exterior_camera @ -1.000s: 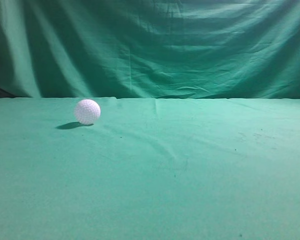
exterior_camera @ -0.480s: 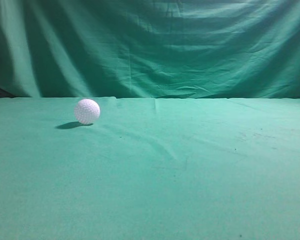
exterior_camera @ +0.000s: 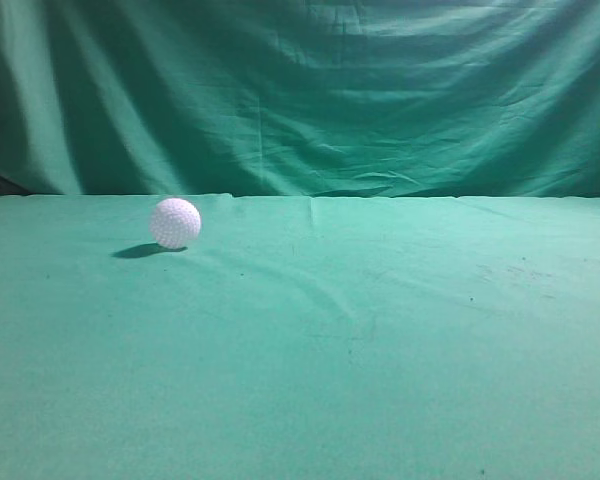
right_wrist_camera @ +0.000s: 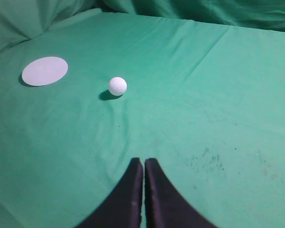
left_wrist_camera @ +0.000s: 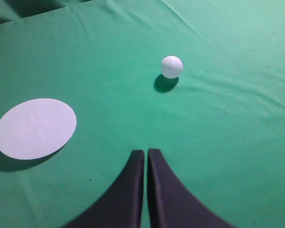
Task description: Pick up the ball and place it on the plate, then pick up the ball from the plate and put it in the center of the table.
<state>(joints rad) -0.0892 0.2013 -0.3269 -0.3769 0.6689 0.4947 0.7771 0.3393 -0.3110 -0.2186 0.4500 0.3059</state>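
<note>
A green curtain (exterior_camera: 310, 95) fills the upper part of the exterior frame, hanging in soft vertical folds and broad creases, darker toward the upper left. Its lower edge meets the flat surface along a line just above mid-frame. In the right wrist view, bunched green cloth (right_wrist_camera: 33, 19) fills the upper left corner; it looks like the same curtain, though that is unclear.

Dim, green-tinted, slightly grainy light from the right throws the ball's (exterior_camera: 175, 222) dark shadow leftward on the table (exterior_camera: 380, 380), whose near edge is soft.
</note>
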